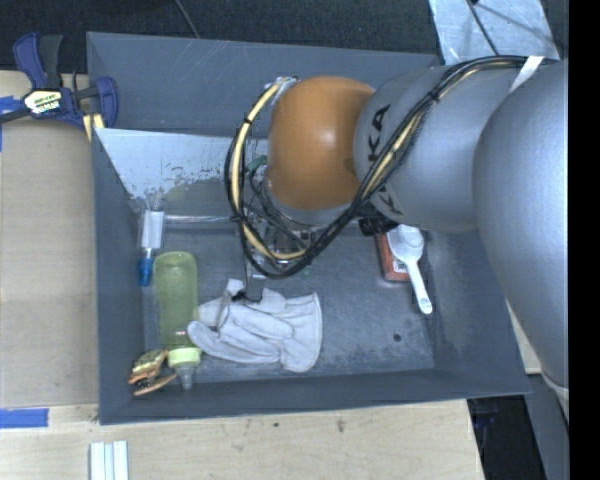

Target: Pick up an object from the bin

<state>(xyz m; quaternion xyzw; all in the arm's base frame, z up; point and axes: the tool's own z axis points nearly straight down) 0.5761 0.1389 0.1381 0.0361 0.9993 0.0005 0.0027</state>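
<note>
My gripper (251,282) comes down below the orange cover in the middle of the bin and reaches the upper left edge of a crumpled white glove (270,330), which lies near the bin's front wall. It seems to touch the glove's cuff. To the left of the glove a pale green bottle (176,293) lies on its side, cap toward the front.
A clear tube with a blue end (149,240) lies by the left wall. A small gold and brown clip (149,370) sits in the front left corner. At the right, a white plastic spoon (414,266) lies over an orange-red item (389,260), partly under the arm.
</note>
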